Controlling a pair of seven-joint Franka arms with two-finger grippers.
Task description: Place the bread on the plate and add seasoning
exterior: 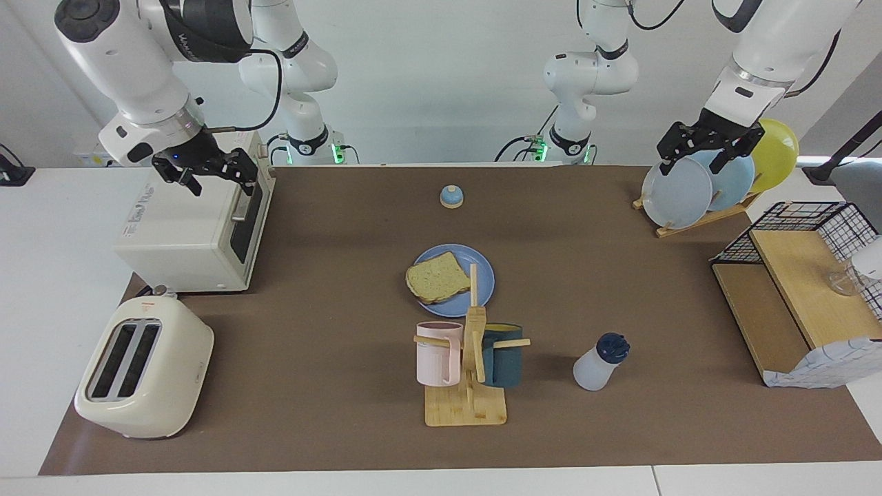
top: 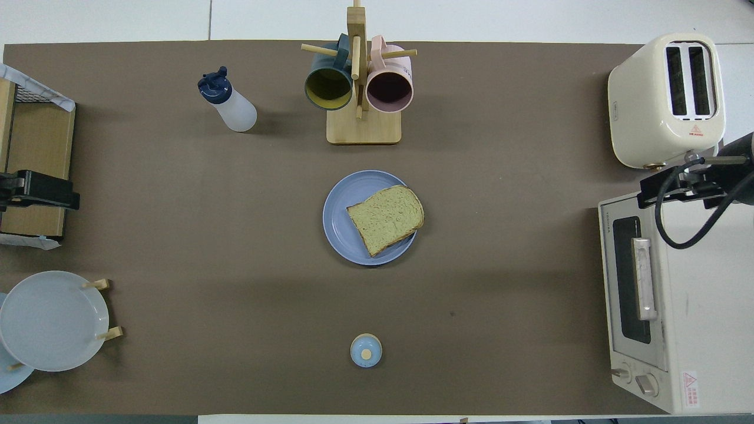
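The tan bread [exterior: 434,277] [top: 386,218] lies flat on the round blue plate [exterior: 460,256] [top: 343,203] at the middle of the mat. The seasoning bottle [exterior: 595,365] [top: 232,107], whitish with a navy cap, stands upright farther from the robots, beside the mug tree toward the left arm's end. My left gripper [exterior: 691,164] [top: 41,191] hangs open and empty in the air over the plate rack and wooden shelf. My right gripper [exterior: 220,182] [top: 677,185] waits open and empty above the toaster oven.
A wooden mug tree [exterior: 468,386] with a pink and a dark teal mug stands just past the plate. A small bell [exterior: 451,197] sits near the robots. A toaster oven [exterior: 196,231] and toaster [exterior: 141,368] fill the right arm's end. A plate rack [exterior: 696,189] and wire shelf [exterior: 799,289] fill the left arm's end.
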